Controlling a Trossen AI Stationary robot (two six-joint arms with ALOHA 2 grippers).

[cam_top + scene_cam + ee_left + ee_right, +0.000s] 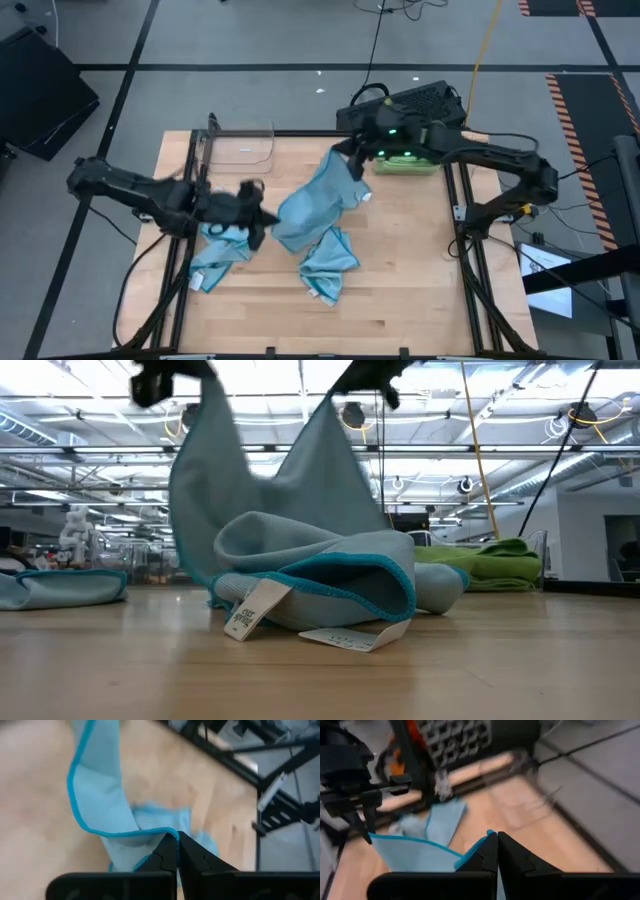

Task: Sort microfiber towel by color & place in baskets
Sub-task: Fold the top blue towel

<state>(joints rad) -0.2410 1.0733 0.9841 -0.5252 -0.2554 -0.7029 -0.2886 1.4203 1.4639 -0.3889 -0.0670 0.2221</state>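
Fingers of both grippers, L [177, 851] & R [497, 851], pinch blue towel [318, 205]; tips hidden.

Overhead looks straight down, low camera skims the tabletop, wrists sit close — all share the blue towel [318, 208].

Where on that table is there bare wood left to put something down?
Bare wood lies along the near edge and at the right side, below the green towel. The middle is crowded: both pincers hold up a blue towel over other blue towels.
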